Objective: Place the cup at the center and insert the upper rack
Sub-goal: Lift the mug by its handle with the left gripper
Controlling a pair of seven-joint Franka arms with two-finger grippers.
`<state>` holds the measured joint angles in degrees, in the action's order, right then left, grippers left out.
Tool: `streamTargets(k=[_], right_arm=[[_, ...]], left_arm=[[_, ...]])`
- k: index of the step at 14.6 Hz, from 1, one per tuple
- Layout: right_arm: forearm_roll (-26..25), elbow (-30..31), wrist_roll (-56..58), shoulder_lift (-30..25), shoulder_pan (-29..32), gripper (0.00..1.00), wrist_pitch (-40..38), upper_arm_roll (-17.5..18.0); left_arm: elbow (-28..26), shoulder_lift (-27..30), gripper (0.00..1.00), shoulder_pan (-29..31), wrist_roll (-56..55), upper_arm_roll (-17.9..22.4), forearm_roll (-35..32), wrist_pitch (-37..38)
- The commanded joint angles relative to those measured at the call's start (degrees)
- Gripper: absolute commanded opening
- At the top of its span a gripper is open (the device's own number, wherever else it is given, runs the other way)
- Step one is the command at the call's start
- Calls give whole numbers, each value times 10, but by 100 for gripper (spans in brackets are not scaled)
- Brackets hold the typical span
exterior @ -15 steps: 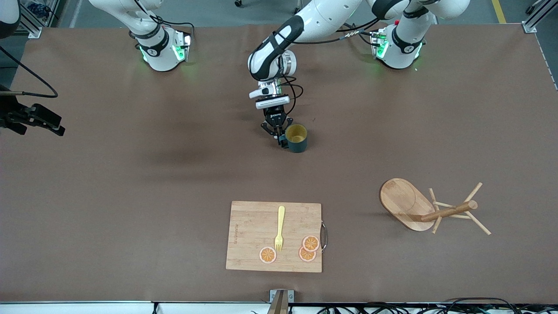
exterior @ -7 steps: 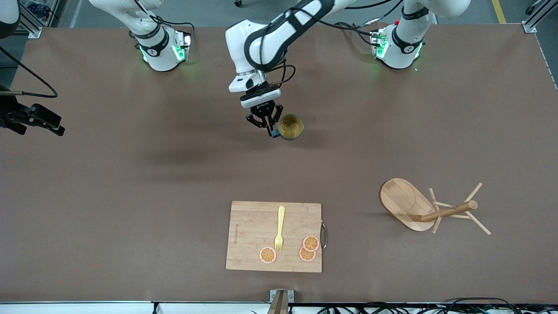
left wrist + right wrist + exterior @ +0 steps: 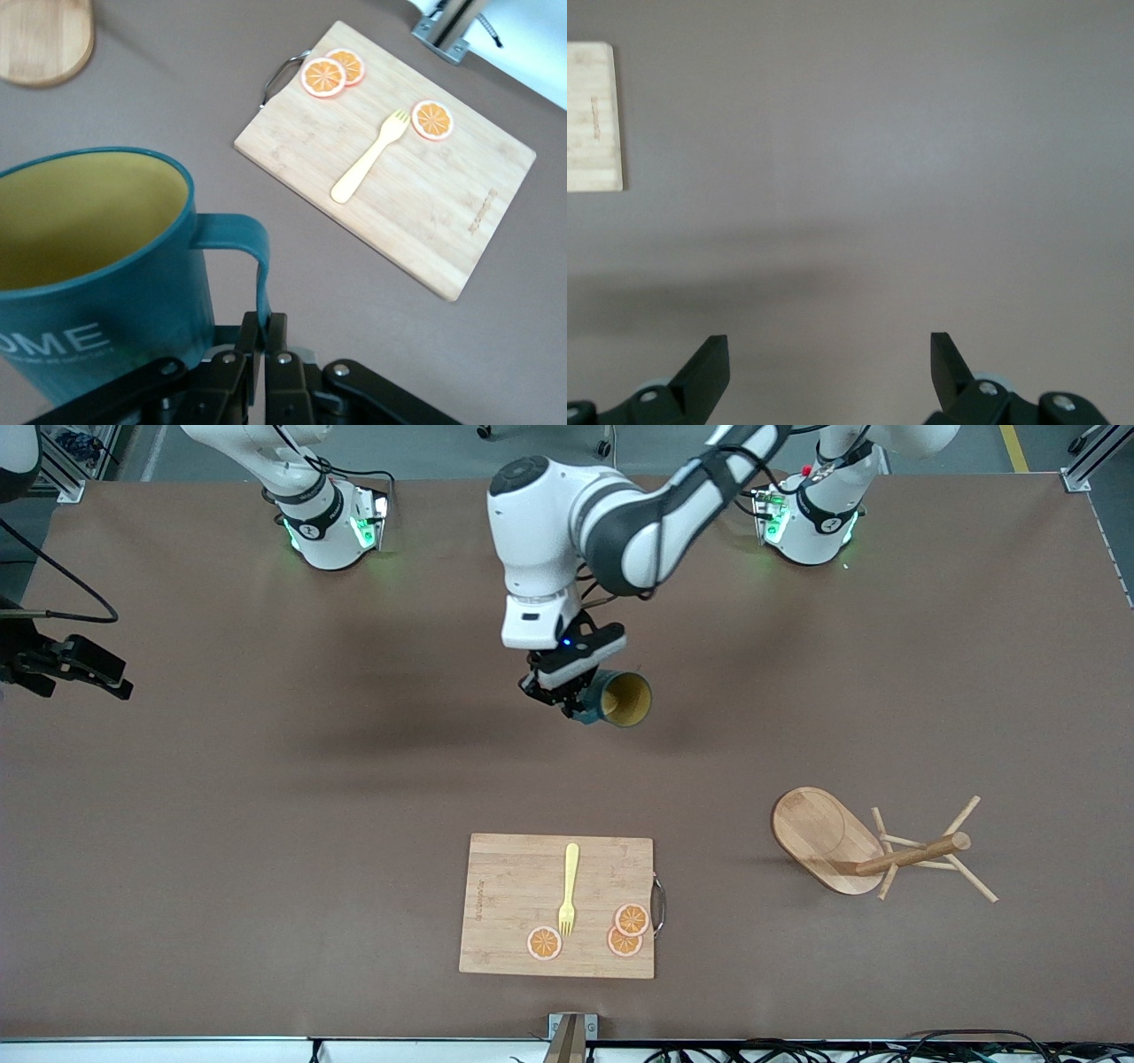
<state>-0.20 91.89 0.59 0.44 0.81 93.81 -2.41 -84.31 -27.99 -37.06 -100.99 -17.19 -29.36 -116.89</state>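
Note:
The dark teal cup (image 3: 625, 698) with a yellow inside hangs tilted above the table's middle, its mouth turned toward the front camera. My left gripper (image 3: 576, 707) is shut on its handle. In the left wrist view the cup (image 3: 97, 266) fills the near corner, and the left gripper (image 3: 264, 323) pinches the thin handle (image 3: 257, 266). The wooden mug tree (image 3: 873, 850) stands upright on the table toward the left arm's end, nearer the front camera; its oval base (image 3: 44, 40) shows in the left wrist view. My right gripper (image 3: 830, 354) is open and empty over bare table.
A bamboo cutting board (image 3: 523, 903) lies near the table's front edge with a yellow fork (image 3: 568, 886) and three orange slices (image 3: 631, 919) on it. It also shows in the left wrist view (image 3: 390, 168), and its corner shows in the right wrist view (image 3: 589, 115).
My left gripper has lifted the cup off the table by its handle, and the cup has tipped from upright to tilted. The right arm and the mug tree have not moved.

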Motion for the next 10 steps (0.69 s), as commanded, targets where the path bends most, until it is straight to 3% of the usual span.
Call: streamTargets(k=[1,5,10], right_arm=[[-2,-6,5,-7,3,100,-20,4],[-2,-6,6,-7,3,100,-20,4],[-3,-3,6,-8,2,100,-6,4]], left_arm=[[-2,35,0,48,23,-6,85,-27],[-2,65,0,121,97,-6,218,-33],[-13,97,0,250,251,-5,461,-23]])
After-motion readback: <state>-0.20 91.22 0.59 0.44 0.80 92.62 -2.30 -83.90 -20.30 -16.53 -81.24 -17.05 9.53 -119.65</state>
